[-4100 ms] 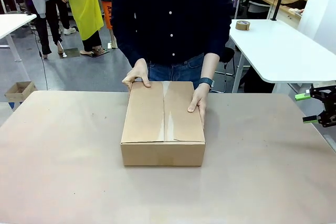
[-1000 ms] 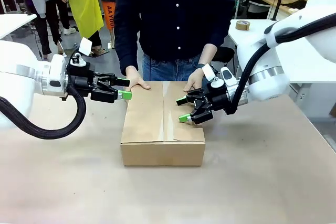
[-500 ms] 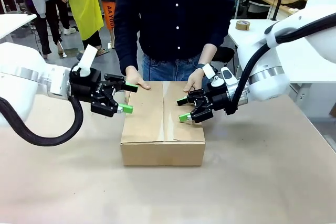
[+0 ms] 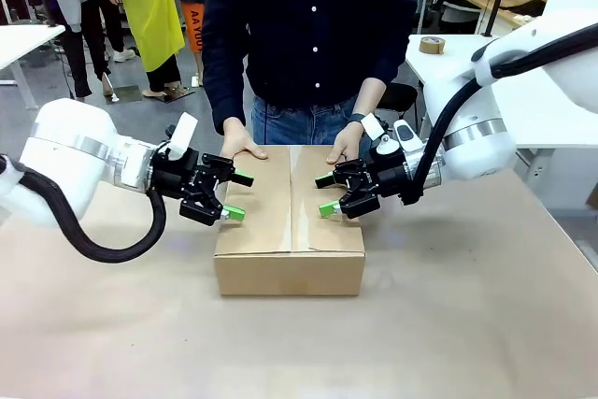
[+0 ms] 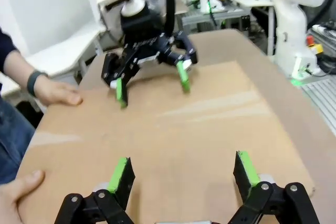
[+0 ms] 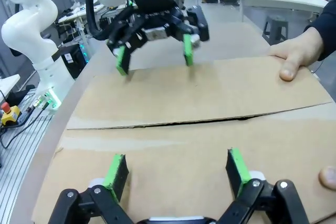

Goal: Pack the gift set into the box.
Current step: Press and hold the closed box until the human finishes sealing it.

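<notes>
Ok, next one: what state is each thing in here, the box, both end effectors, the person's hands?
box: flaps shut, sitting flat on the table.
left end effector: open, at the box top's left edge.
right end effector: open, over the box top's right half.
hand with the watch: resting on the box's far edge.
other hand: resting on the box's far edge.

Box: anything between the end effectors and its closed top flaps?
Nothing lies between them. The left end effector and right end effector, both open, hover over the cardboard box near its side edges. But the person's hand and other hand rest on its top's far edge, likely holding it shut.
</notes>
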